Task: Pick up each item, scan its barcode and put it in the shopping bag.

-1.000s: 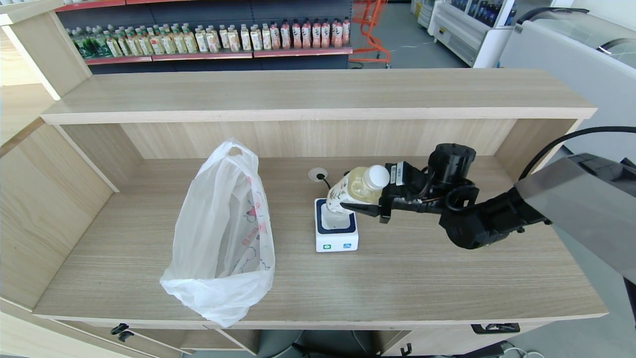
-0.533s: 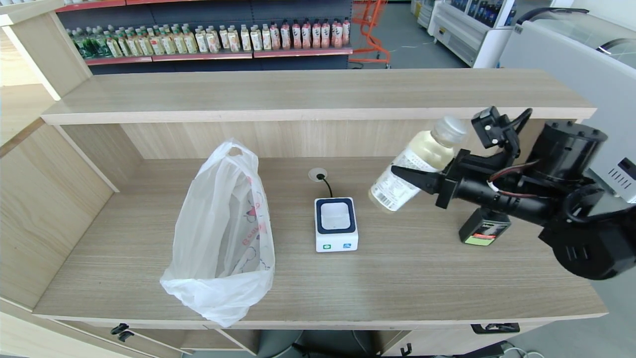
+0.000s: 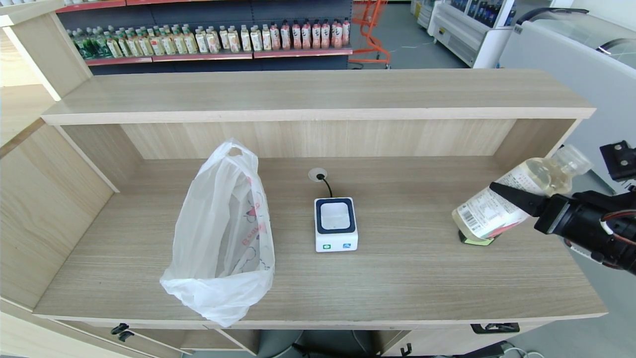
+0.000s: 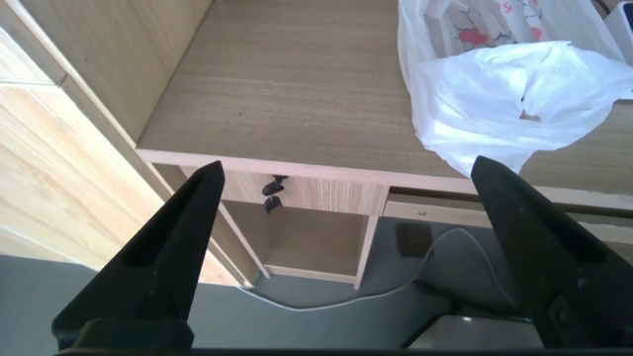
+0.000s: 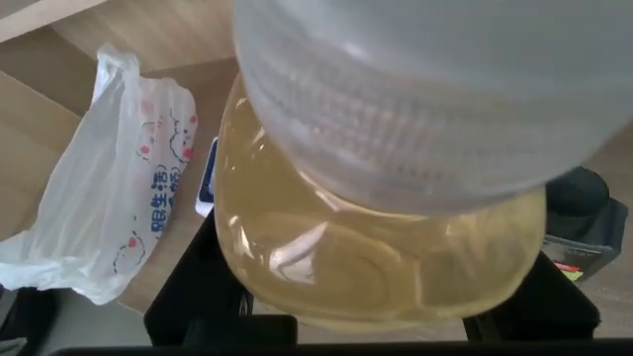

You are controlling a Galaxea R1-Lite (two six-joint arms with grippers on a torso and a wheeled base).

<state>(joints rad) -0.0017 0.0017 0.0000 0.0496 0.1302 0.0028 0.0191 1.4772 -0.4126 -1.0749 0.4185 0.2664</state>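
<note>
– Wooden checkout counter (image 3: 397,278), shop shelves (image 3: 208,49) behind it. Where is the bottle?
– Off at the counter's right end, up in the air. The right gripper (image 3: 499,205) pinches the bottle (image 3: 474,218) across its body with its dark fingers. A small dark item (image 3: 476,241) sits on the counter just under the bottle's base.
– How does it lie?
– Tilted: cap up and out to the right, base down and to the left. Its long axis runs roughly along the counter toward the scanner (image 3: 336,223), and the printed label faces upward.
– And the shopping bag (image 3: 221,238)?
– Further left again, well apart from the bottle, with its handle loop up toward the back wall. The scanner stands between bag and bottle.
– So the coming move goes leftward?
– I'd judge not. Whether the scan is done, I can't tell. A scan would need the label turned down over the window; bagging would mean carrying it past the scanner.
– The left gripper (image 4: 346,168)?
– Spread wide and empty, hanging beyond the counter's front edge by the bag's lower end. It's nearer the bag, but the right arm has the bottle.
</note>
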